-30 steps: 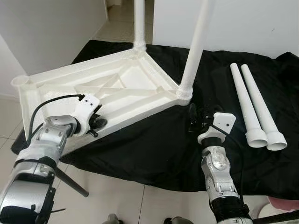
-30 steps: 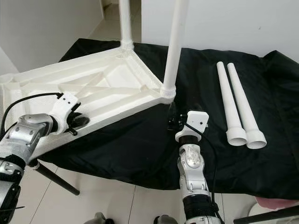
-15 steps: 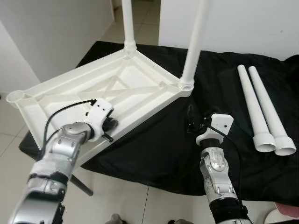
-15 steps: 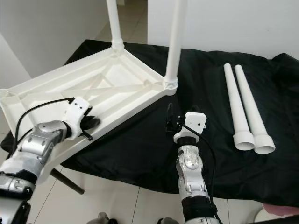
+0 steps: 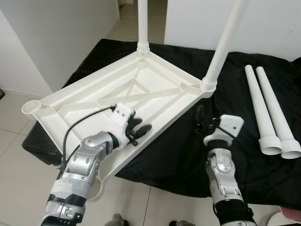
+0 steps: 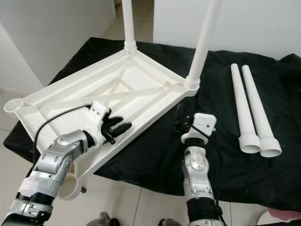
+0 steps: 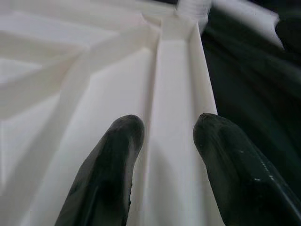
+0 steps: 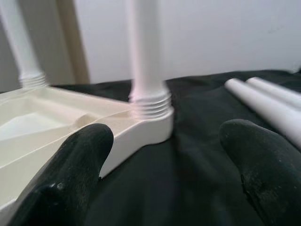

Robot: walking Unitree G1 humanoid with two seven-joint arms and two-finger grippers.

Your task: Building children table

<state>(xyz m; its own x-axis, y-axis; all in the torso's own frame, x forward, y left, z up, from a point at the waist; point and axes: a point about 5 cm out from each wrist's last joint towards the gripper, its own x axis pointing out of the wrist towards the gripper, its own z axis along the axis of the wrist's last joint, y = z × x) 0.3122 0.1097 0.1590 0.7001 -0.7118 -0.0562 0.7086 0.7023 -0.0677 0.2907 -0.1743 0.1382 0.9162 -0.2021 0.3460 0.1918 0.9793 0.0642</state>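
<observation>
A black cloth (image 5: 155,155) covers the work surface. On it, from about 9 o'clock to the centre of the head view, lies the white plastic tabletop (image 5: 113,101), upside down, its near-left part jutting past the cloth's edge over the tiled floor (image 5: 19,179). Two screwed-in table legs (image 5: 225,44) stand up from its far corners, at 12 and 1 o'clock. Two loose table legs (image 5: 268,110) lie side by side at 3 o'clock, touching, well apart from the tabletop. The left gripper (image 5: 138,129) has its fingers (image 7: 108,174) spread astride the tabletop's near rim. The right gripper (image 5: 201,123) hovers over the cloth at 3 o'clock, just near the threaded corner leg, fingers (image 8: 70,174) held wide apart, gripping nothing.
</observation>
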